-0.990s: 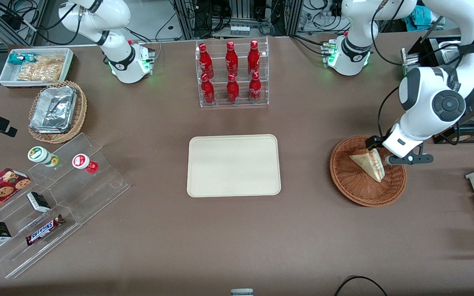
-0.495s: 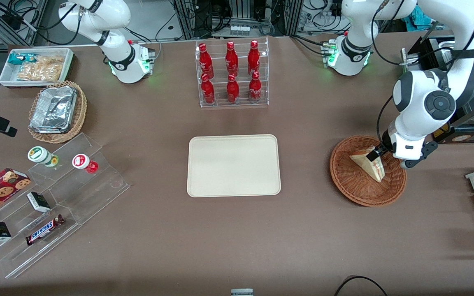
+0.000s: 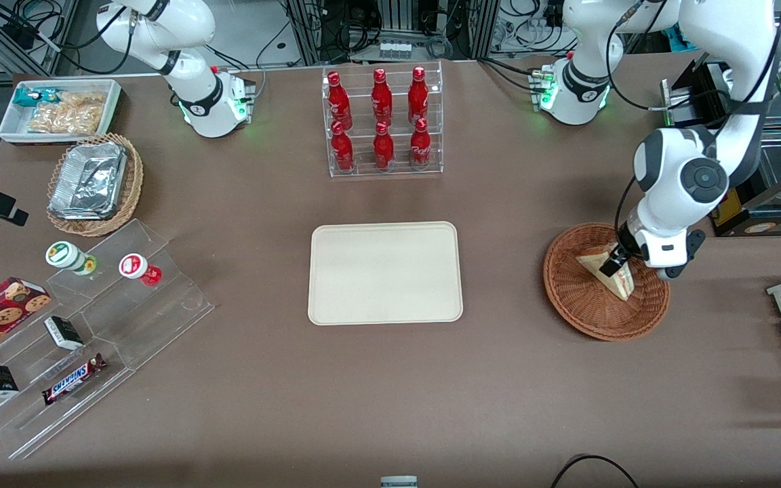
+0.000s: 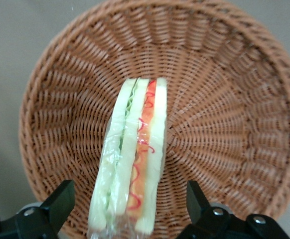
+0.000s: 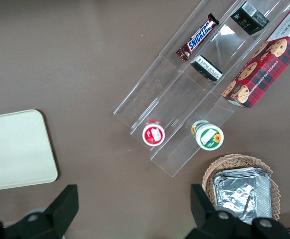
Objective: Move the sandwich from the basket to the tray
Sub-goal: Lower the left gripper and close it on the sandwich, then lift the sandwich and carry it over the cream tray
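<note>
The pincer (image 4: 127, 206) hangs spread wide above the sandwich (image 4: 132, 169) standing on edge in the basket (image 3: 584, 308), so an off-center squeeze could easily tip or squash it.

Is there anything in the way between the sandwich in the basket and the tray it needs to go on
Nothing visible. The sandwich lies in the basket, with the open gripper still above it, coming down. Only bare table lies between the basket and the tray, which holds nothing.
</note>
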{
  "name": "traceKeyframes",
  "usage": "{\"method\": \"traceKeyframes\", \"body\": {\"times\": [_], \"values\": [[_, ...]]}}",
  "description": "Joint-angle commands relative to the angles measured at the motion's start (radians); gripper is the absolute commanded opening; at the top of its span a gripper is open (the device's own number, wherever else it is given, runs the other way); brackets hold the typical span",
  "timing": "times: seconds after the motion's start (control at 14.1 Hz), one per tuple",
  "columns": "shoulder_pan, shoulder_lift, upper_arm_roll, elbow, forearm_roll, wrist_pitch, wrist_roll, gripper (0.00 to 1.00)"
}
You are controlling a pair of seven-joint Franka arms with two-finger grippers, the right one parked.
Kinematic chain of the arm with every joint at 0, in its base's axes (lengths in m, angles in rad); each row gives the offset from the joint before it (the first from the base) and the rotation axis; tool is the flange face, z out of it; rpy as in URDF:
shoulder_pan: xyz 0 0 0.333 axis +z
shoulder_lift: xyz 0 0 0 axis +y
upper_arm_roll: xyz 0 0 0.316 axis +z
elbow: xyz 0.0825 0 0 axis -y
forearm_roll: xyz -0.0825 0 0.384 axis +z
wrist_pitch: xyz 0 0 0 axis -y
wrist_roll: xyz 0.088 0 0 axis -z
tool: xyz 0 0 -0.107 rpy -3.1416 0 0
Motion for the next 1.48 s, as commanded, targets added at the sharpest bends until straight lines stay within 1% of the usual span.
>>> {"method": "traceKeyframes", "body": {"times": [0.0,0.07,0.14,0.21,0.42,0.49,0.64,0.78,0.85,0.92,0.99,1.06,1.27,1.41], "values": [[0.000,0.037,-0.003,-0.006,-0.001,0.039,-0.042,0.51],[0.000,0.031,-0.003,-0.006,-0.001,0.027,-0.044,0.26],[0.000,0.018,-0.003,-0.002,-0.001,0.011,-0.044,0.12],[0.000,0.000,-0.003,0.008,-0.001,-0.019,-0.042,0.07],[-0.013,-0.074,-0.016,0.073,0.008,-0.209,-0.019,0.03],[-0.025,-0.077,-0.041,0.113,0.008,-0.270,-0.015,0.00],[-0.037,-0.068,-0.091,0.208,0.001,-0.405,0.058,0.00],[-0.037,-0.048,-0.172,0.268,-0.001,-0.440,0.160,0.00],[-0.037,-0.020,-0.220,0.316,-0.001,-0.446,0.256,0.01],[-0.040,0.025,-0.264,0.377,-0.001,-0.452,0.296,0.02],[-0.057,0.071,-0.307,0.438,-0.003,-0.478,0.285,0.02],[-0.085,0.121,-0.329,0.496,0.008,-0.496,0.265,0.00],[-0.233,0.259,-0.334,0.638,0.016,-0.498,0.173,0.00],[-0.310,0.370,-0.331,0.768,0.017,-0.496,0.098,0.00]]}}
